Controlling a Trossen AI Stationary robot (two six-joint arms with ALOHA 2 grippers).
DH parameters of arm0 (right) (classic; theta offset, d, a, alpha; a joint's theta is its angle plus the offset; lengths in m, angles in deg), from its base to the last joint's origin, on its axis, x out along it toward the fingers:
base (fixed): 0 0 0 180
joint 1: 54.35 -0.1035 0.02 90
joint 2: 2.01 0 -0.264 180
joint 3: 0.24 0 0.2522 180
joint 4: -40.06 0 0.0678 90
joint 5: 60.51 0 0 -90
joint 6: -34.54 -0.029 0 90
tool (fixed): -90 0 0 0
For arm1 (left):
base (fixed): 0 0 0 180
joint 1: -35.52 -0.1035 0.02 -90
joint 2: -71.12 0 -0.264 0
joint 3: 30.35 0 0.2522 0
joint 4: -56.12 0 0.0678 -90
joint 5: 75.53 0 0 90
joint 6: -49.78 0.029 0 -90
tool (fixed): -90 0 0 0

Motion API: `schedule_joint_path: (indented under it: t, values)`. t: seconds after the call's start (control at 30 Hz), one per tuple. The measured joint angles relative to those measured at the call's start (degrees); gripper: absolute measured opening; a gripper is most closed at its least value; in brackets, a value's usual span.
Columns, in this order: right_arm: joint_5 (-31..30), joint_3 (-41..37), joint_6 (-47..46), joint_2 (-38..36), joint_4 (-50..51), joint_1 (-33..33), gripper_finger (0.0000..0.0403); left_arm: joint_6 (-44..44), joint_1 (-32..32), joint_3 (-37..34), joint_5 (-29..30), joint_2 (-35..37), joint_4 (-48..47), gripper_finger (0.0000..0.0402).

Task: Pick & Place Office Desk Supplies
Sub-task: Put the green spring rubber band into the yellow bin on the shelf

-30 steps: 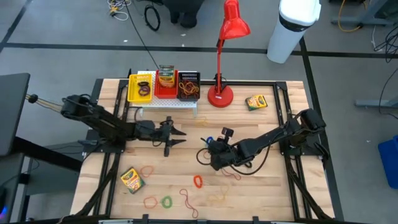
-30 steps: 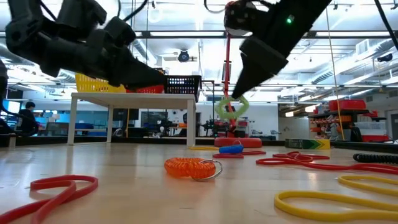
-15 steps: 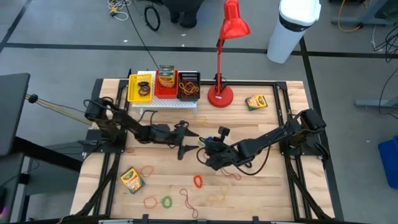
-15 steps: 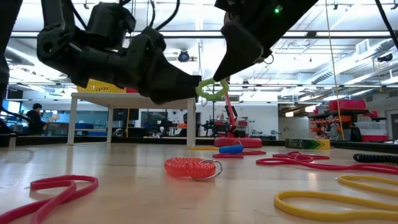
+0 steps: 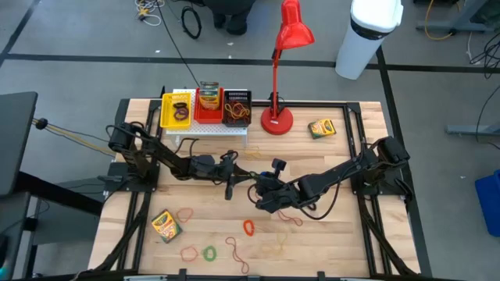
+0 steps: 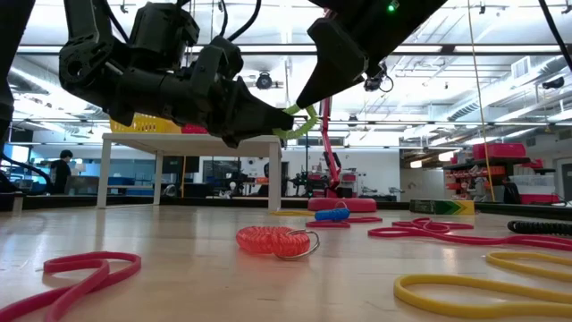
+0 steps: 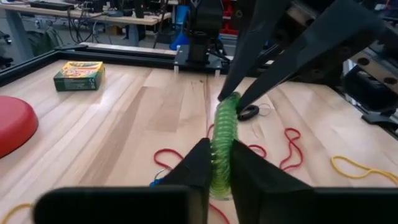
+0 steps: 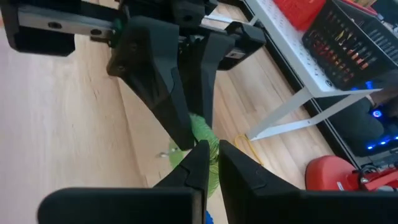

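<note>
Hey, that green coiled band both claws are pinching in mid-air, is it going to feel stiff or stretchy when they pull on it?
Probably stretchy: the green coiled band is a spring-like coil running between the left claw and the right claw. It looks light, hanging in the air between two fingertip pinches. It may be floppy too, since it curves between the grips instead of staying straight.

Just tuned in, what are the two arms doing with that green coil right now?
It looks like a handover in mid-air. The right gripper is shut on one end of the green coil band, and the left gripper is shut on the other end, both above the middle of the table. Loose bands and a crayon box lie on the wood; the rack bins sit at the back.
</note>
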Motion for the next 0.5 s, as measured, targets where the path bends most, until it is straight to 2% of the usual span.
schedule_joint_path:
  t: [0.1,0.33,0.43,0.5]
  values:
    - [0.4,0.0,0.1,0.0,-0.7,0.0,0.0033,0.4,0.0,-0.1,0.4,0.0,-0.1,0.0020]
    - [-0.8,0.0,-3.8,0.0,-1.4,0.0,0.0039,3.1,0.0,-0.1,3.7,0.0,-0.8,0.0024]
    - [-2.9,0.0,-6.0,0.0,-1.3,-0.4,0.0068,4.0,0.0,-0.1,5.1,0.1,-1.3,0.0023]
    - [-7.2,0.0,-6.3,0.0,-1.3,-1.3,0.0098,4.3,0.0,-0.1,5.3,0.1,-1.4,0.0020]
